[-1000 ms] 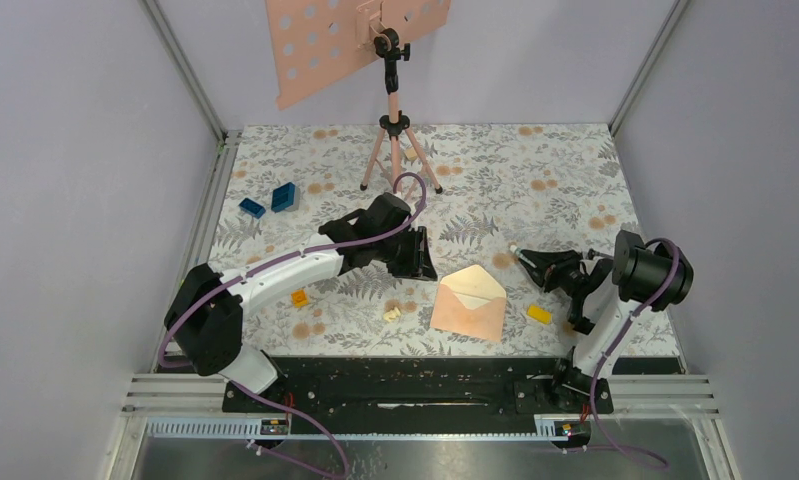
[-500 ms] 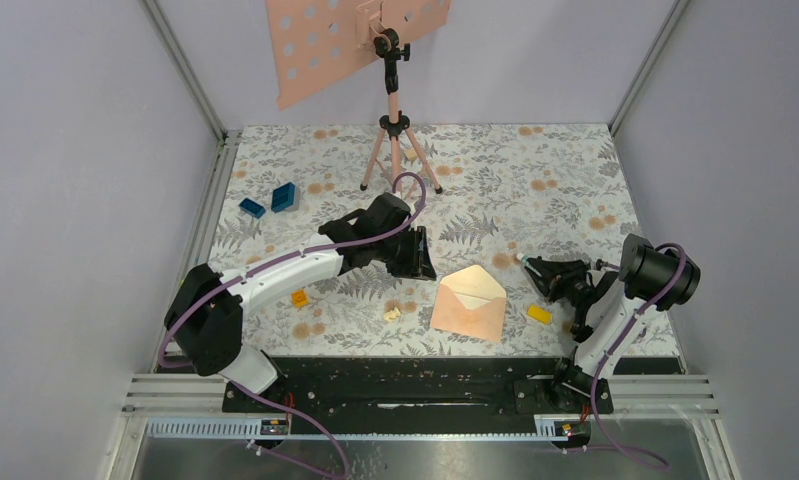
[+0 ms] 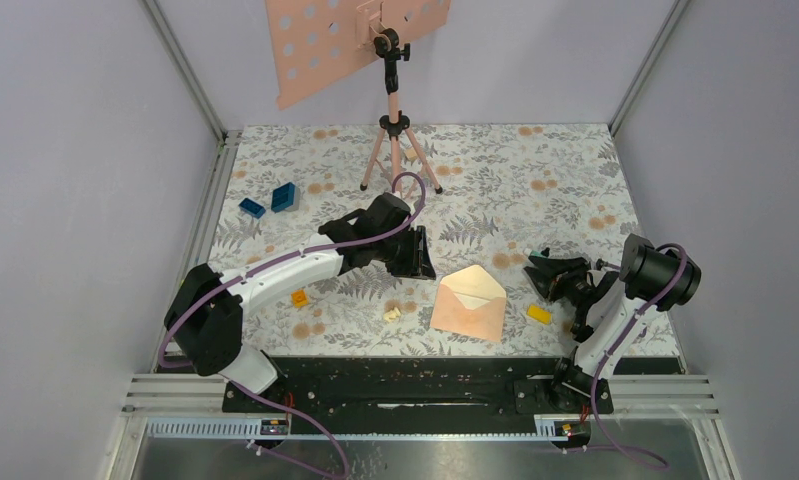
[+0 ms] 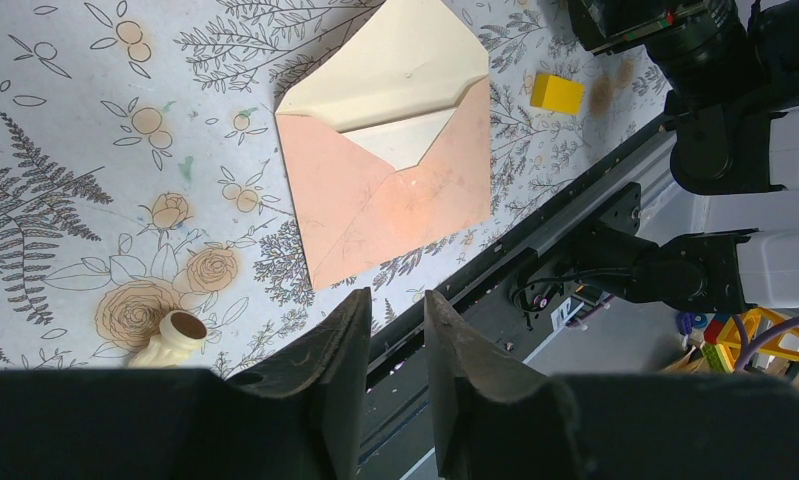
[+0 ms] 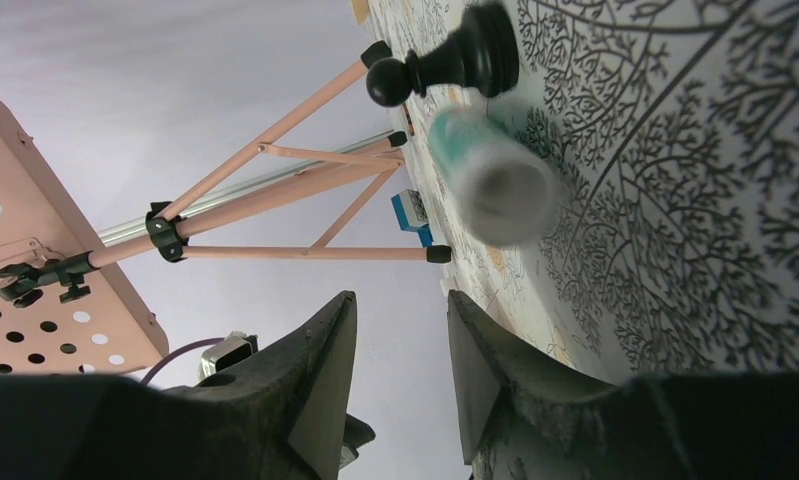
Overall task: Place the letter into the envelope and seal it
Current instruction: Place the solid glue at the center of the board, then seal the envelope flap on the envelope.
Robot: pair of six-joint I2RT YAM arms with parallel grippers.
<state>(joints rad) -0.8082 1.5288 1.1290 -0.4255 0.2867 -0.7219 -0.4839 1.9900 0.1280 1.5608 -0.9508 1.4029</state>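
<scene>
One floral table (image 3: 575, 170) holds all we see. Left gripper (image 4: 395, 300) hangs over its middle, jaws narrowly apart, empty; right gripper (image 5: 400, 300), near the right edge, jaws parted, empty. Envelope (image 3: 468, 303) lies between them by the front edge, flap open, letter (image 4: 405, 142) tucked inside

2 blue blocks (image 3: 283, 196), yellow block (image 4: 556, 93), black pawn (image 5: 445, 65), pink tripod stand (image 3: 395, 140)

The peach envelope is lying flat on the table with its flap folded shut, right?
Not quite. The envelope is lying flat on the table, but its flap is open, not folded shut: it is folded back, showing its cream inner side. The left wrist view shows this best.
</scene>
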